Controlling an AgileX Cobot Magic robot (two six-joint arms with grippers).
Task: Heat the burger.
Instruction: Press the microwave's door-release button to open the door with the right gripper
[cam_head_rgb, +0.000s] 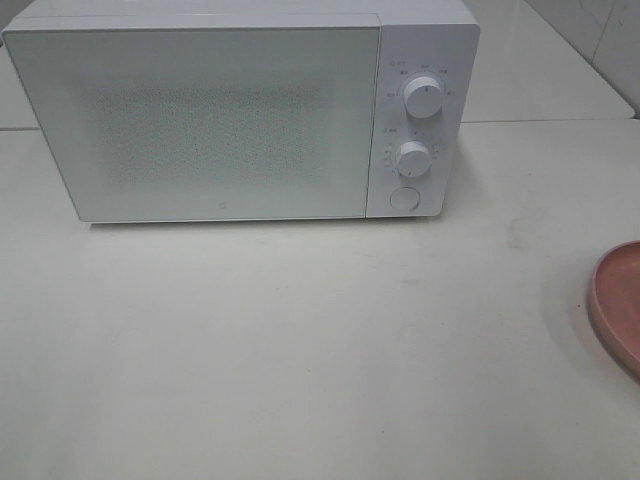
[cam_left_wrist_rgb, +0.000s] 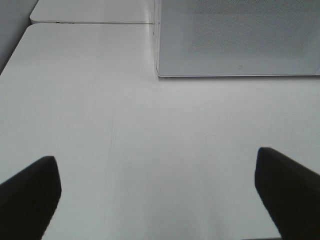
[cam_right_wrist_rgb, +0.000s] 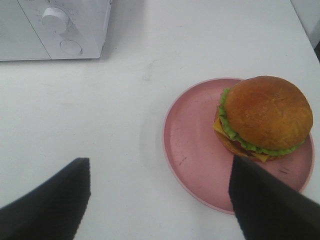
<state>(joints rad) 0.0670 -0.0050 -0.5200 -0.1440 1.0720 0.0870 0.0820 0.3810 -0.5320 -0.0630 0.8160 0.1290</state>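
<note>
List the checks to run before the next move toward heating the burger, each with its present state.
1. Microwave door open: not ok, it is shut.
2. Burger sitting on the pink plate: ok.
3. Left gripper open and empty: ok.
4. Right gripper open and empty: ok.
5. Space behind the door free: cannot tell, the door hides it.

The microwave (cam_head_rgb: 425, 35) stands at the back of the table (cam_head_rgb: 300, 350), its door (cam_head_rgb: 200, 115) shut on the left of its front. On the panel right of the door, the upper dial (cam_head_rgb: 424, 97) sits above the lower dial (cam_head_rgb: 412, 156), with the button (cam_head_rgb: 404, 198) beneath both. Well apart, to the front right, lies the plate (cam_head_rgb: 618, 300). The burger (cam_right_wrist_rgb: 262, 117) rests on it, off its middle, near the rim.
</note>
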